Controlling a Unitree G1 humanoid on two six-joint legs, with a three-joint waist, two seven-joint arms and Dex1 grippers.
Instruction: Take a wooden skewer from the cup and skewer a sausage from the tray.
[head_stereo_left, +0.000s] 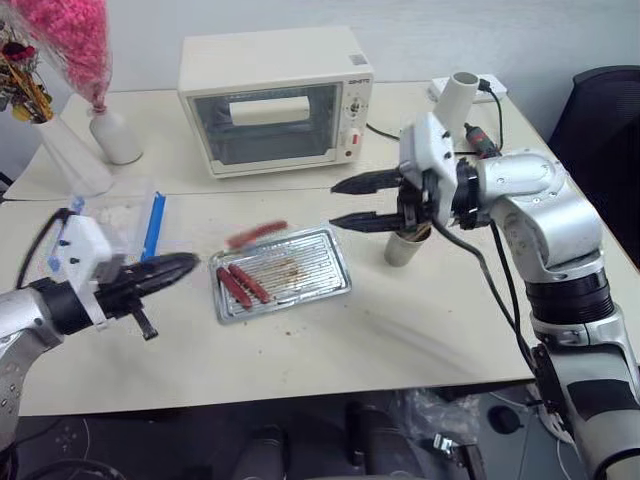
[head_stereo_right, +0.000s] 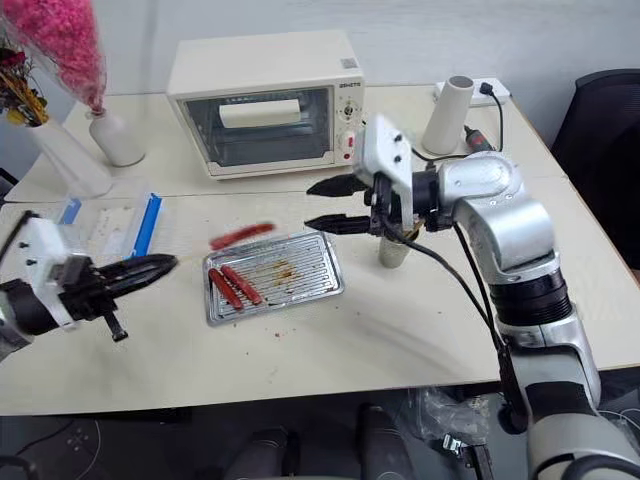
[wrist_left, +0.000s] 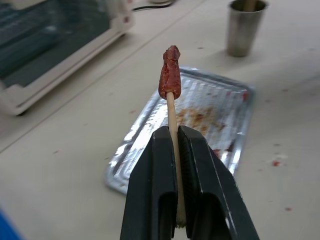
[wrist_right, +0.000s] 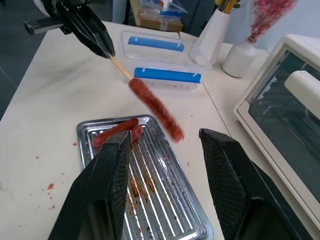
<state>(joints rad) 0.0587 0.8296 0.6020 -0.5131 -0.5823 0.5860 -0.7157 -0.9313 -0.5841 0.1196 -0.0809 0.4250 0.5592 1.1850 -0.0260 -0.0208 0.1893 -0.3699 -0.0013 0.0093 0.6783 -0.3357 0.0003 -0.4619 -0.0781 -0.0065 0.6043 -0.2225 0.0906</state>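
One sausage (wrist_right: 156, 110) is being carried on the wooden skewer (wrist_left: 173, 131), impaled lengthwise on its far end and held in the air just above the tray's back edge. That skewer is being clamped between the closed fingers of the left gripper (head_stereo_left: 170, 270), which is pointing roughly level toward the tray (head_stereo_left: 325, 262). Two more sausages (head_stereo_left: 240, 285) are lying side by side at the left end of the tray, on its ribbed, grease-stained floor. Empty, parted fingers are being shown by the right gripper (head_stereo_left: 345, 203), which is hanging above the table between the tray and the cup (head_stereo_left: 405, 250); nothing is being touched by it. Further off, a toaster oven (head_stereo_left: 275, 100) and a clear box with blue clips (head_stereo_left: 140, 225) are being left alone. Judged from this, the picking and the piercing are both done, and little seems left beyond laying down the loaded stick.
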